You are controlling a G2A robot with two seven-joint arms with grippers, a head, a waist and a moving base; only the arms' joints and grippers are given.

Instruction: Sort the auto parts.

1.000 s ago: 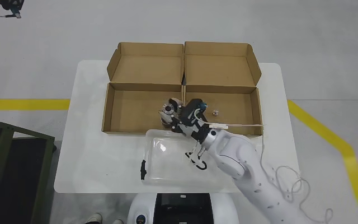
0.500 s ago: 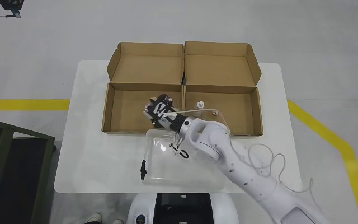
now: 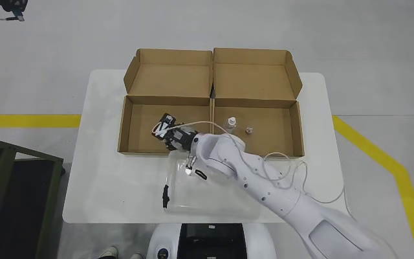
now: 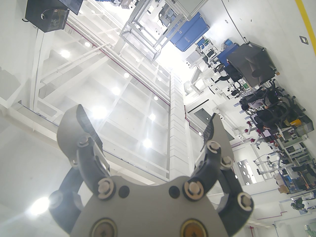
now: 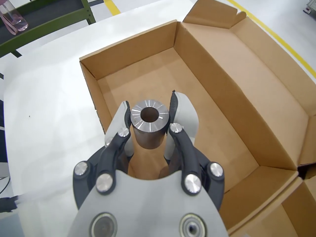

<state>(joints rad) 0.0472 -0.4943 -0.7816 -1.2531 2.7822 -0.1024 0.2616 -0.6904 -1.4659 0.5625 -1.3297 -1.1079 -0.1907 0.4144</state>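
Steel sleeve [image 5: 148, 134] is clamped between the right gripper's [image 5: 150, 107] jaws over the middle of the left box [image 3: 139, 129], not released yet. At 3 o'clock, the right box [image 3: 278, 133] already holds two small parts [image 3: 231, 121]. At 6 o'clock the clear bin [image 3: 178, 194] looks emptied, so this is likely the last piece. Left gripper [image 4: 147, 115] gapes wide, idle.

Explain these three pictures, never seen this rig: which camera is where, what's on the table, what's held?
It is a two-armed robot at a white table. The top view looks down from above its arms; each wrist view rides on one arm. On the table stand two open cardboard boxes, with a clear plastic bin nearer the robot. The right box holds two small parts. The right gripper, over the left box, has its fingers shut on a metal sleeve. The left gripper points at the ceiling, fingers open, holding nothing.
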